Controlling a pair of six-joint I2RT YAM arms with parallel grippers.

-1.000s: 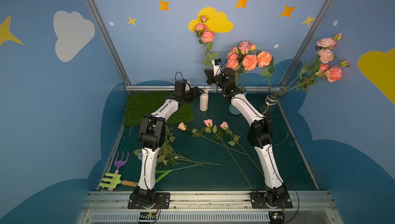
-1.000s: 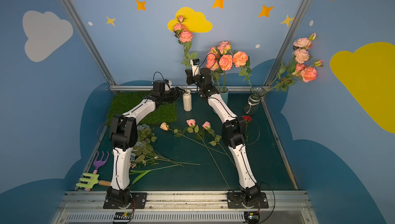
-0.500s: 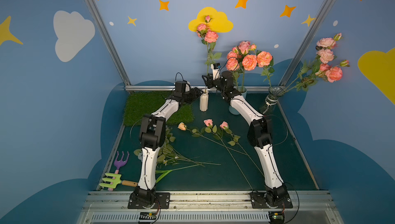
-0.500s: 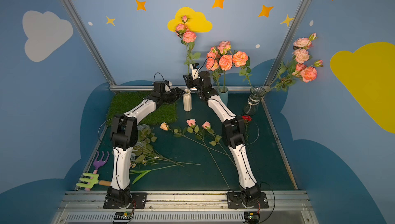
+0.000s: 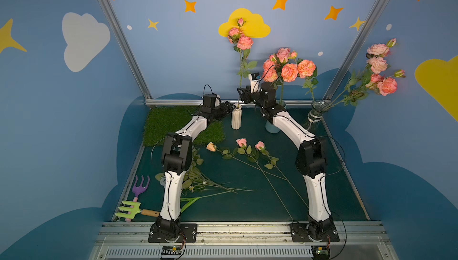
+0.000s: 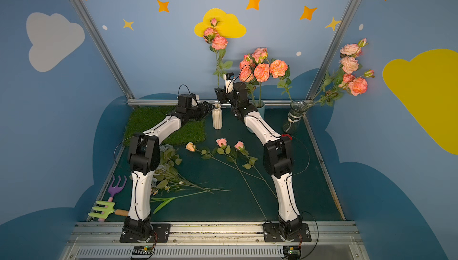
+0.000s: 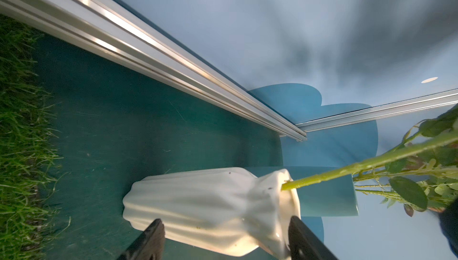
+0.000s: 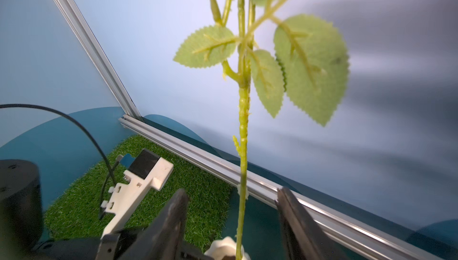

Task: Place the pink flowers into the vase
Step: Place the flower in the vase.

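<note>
Standing pink flower (image 5: 244, 42): its stem stood upright in the mouth of the white ribbed vase (image 5: 236, 120), its blooms high against the yellow cloud on the back wall.
Right gripper (image 8: 233, 194): jaws were apart on either side of the stem just above the vase mouth, gripping nothing.
Left gripper (image 7: 226, 221): jaws were spread wide, with fingertips at the side of the vase; contact could not be confirmed.
Loose pink flowers (image 5: 241, 142): three stems lay flat on the green table (image 5: 247, 209) in front of the vase, between the two arms.
Other bunches: coral blooms filled the blue vase (image 6: 260, 108), and more leaned out of the glass vase (image 5: 317, 115) in the far corner.
Grass mat (image 5: 168, 122): it lay beside the white vase, under the left arm.
</note>
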